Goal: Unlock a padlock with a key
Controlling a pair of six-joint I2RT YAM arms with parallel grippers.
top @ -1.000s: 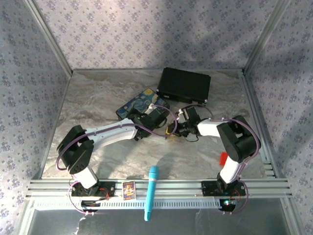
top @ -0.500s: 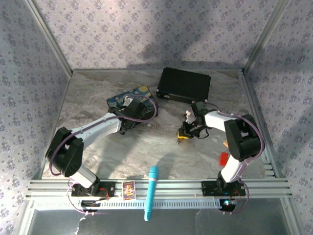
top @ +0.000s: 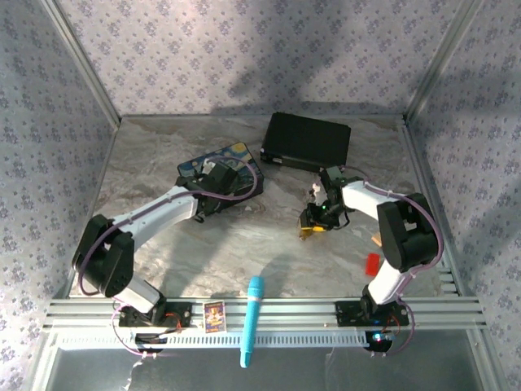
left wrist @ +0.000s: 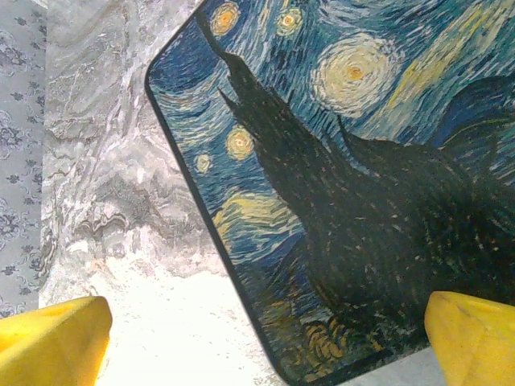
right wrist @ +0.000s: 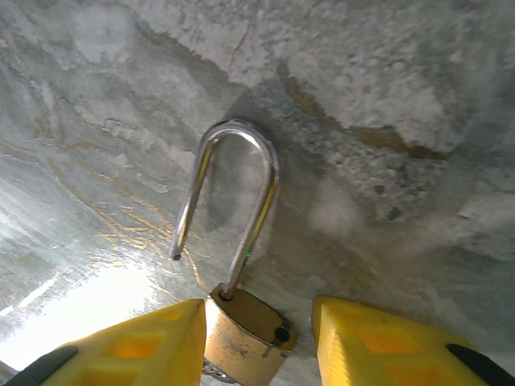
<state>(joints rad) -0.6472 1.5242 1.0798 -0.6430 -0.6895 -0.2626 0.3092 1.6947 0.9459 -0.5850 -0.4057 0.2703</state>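
Observation:
The small brass padlock (right wrist: 245, 334) has its silver shackle (right wrist: 241, 185) swung open, one end free above the marble table (right wrist: 386, 121). It sits between the yellow fingers (right wrist: 121, 350) of my right gripper (right wrist: 257, 346), touching the left one, with a gap to the right one. In the top view the right gripper (top: 312, 224) is low at centre right. My left gripper (left wrist: 265, 338) is wide open and holds nothing above a corner of the Starry Night box (left wrist: 362, 177); in the top view the left gripper (top: 213, 199) is over that box (top: 232, 155). The key is out of view.
A black case (top: 307, 141) lies at the back, close behind the right arm. A red block (top: 372, 262) sits near the right base. A blue marker (top: 252, 320) and a small card (top: 214, 316) rest on the front rail.
The left arm drew back from the padlock to the painted box. The right gripper moved right and down with the padlock, and a gap now shows at one finger.

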